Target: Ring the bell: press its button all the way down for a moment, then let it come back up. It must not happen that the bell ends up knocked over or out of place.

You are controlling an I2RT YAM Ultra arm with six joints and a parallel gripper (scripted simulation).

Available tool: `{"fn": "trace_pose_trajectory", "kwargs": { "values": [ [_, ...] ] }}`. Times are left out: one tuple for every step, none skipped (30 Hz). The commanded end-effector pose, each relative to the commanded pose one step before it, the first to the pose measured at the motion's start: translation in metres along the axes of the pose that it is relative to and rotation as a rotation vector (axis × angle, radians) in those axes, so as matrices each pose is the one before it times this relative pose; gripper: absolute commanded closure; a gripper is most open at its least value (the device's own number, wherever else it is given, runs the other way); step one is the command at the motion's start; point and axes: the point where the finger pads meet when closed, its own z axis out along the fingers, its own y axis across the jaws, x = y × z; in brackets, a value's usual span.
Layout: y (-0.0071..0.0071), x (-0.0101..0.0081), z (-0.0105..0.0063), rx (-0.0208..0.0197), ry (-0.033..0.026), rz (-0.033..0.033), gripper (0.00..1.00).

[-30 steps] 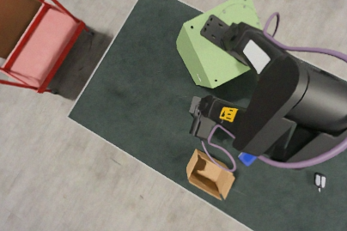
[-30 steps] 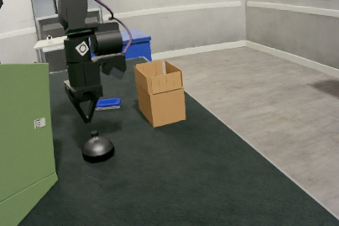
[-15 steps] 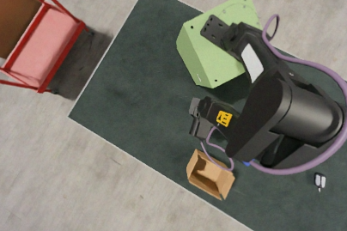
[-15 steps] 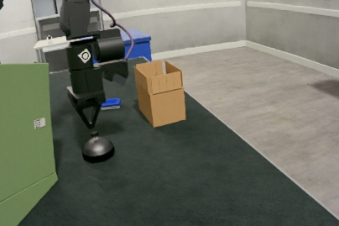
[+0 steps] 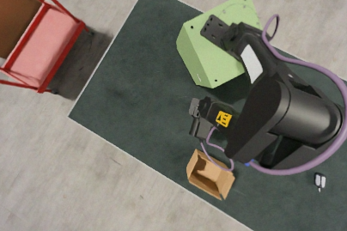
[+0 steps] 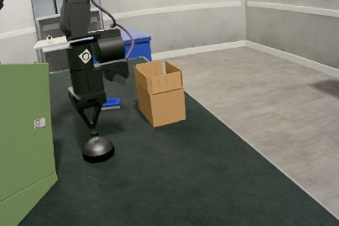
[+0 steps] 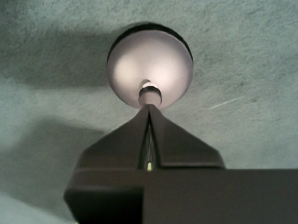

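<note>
Straight down — gripper (image 6: 94, 132) vertical, fingers pressed together, tip on the bell (image 6: 98, 149) button (image 7: 150, 93).

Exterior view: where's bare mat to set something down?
Open mat right of the bell, in front of the cardboard box, out to the mat edge. Crowded: on top of the bell, where the shut fingers sit.

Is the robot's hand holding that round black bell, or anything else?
No, nothing is held. The robot's hand is shut with its fingers pressed together, and its tip sits on the small button on top of the round black bell.
</note>
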Motion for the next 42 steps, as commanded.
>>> {"fn": "trace_pose_trajectory", "kwargs": {
  "values": [
    [-0.00254, -0.01902, 0.00002, 0.00794, -0.04909, 0.00428, 1.00],
    [0.00000, 0.00000, 0.00000, 0.00000, 0.00000, 0.00000, 1.00],
    [0.00000, 0.00000, 0.00000, 0.00000, 0.00000, 0.00000, 1.00],
    [0.00000, 0.00000, 0.00000, 0.00000, 0.00000, 0.00000, 1.00],
    [0.00000, 0.00000, 0.00000, 0.00000, 0.00000, 0.00000, 1.00],
    [0.00000, 0.00000, 0.00000, 0.00000, 0.00000, 0.00000, 1.00],
    [0.00000, 0.00000, 0.00000, 0.00000, 0.00000, 0.00000, 1.00],
    [0.00000, 0.00000, 0.00000, 0.00000, 0.00000, 0.00000, 1.00],
    [0.00000, 0.00000, 0.00000, 0.00000, 0.00000, 0.00000, 1.00],
    [0.00000, 0.00000, 0.00000, 0.00000, 0.00000, 0.00000, 1.00],
    [0.00000, 0.00000, 0.00000, 0.00000, 0.00000, 0.00000, 1.00],
    [0.00000, 0.00000, 0.00000, 0.00000, 0.00000, 0.00000, 1.00],
    [0.00000, 0.00000, 0.00000, 0.00000, 0.00000, 0.00000, 1.00],
    [0.00000, 0.00000, 0.00000, 0.00000, 0.00000, 0.00000, 1.00],
    [0.00000, 0.00000, 0.00000, 0.00000, 0.00000, 0.00000, 1.00],
    [0.00000, 0.00000, 0.00000, 0.00000, 0.00000, 0.00000, 1.00],
    [0.00000, 0.00000, 0.00000, 0.00000, 0.00000, 0.00000, 1.00],
    [0.00000, 0.00000, 0.00000, 0.00000, 0.00000, 0.00000, 1.00],
    [0.00000, 0.00000, 0.00000, 0.00000, 0.00000, 0.00000, 1.00],
    [0.00000, 0.00000, 0.00000, 0.00000, 0.00000, 0.00000, 1.00],
    [0.00000, 0.00000, 0.00000, 0.00000, 0.00000, 0.00000, 1.00],
    [0.00000, 0.00000, 0.00000, 0.00000, 0.00000, 0.00000, 1.00],
    [0.00000, 0.00000, 0.00000, 0.00000, 0.00000, 0.00000, 1.00],
    [0.00000, 0.00000, 0.00000, 0.00000, 0.00000, 0.00000, 1.00],
    [0.00000, 0.00000, 0.00000, 0.00000, 0.00000, 0.00000, 1.00],
    [0.00000, 0.00000, 0.00000, 0.00000, 0.00000, 0.00000, 1.00],
    [0.00000, 0.00000, 0.00000, 0.00000, 0.00000, 0.00000, 1.00],
    [0.00000, 0.00000, 0.00000, 0.00000, 0.00000, 0.00000, 1.00],
    [0.00000, 0.00000, 0.00000, 0.00000, 0.00000, 0.00000, 1.00],
    [-0.00001, 0.00004, 0.00003, 0.00000, 0.00013, 0.00004, 1.00],
    [-0.00005, 0.00024, 0.00018, -0.00002, 0.00081, 0.00023, 1.00],
    [-0.00011, 0.00057, 0.00042, -0.00005, 0.00190, 0.00053, 1.00],
    [-0.00019, 0.00094, 0.00070, -0.00009, 0.00314, 0.00088, 1.00],
    [-0.00015, 0.00001, 0.00021, 0.00001, 0.00040, 0.00041, 1.00],
    [-0.00017, -0.00018, 0.00015, 0.00003, -0.00008, 0.00039, 1.00],
    [-0.00019, -0.00020, 0.00016, 0.00003, -0.00009, 0.00022, 1.00],
    [-0.00020, -0.00021, 0.00017, 0.00003, -0.00010, 0.00011, 1.00],
    [-0.00019, -0.00020, 0.00016, 0.00003, -0.00009, 0.00010, 1.00],
    [-0.00017, -0.00018, 0.00015, 0.00003, -0.00008, 0.00010, 1.00],
    [-0.00005, -0.00121, -0.00050, 0.00014, -0.00329, -0.00057, 1.00],
    [0.00026, -0.00436, -0.00244, 0.00049, -0.01300, -0.00257, 1.00],
    [0.00003, -0.00012, 0.00002, -0.00049, -0.00020, 0.00001, 1.00]
  ]
}}
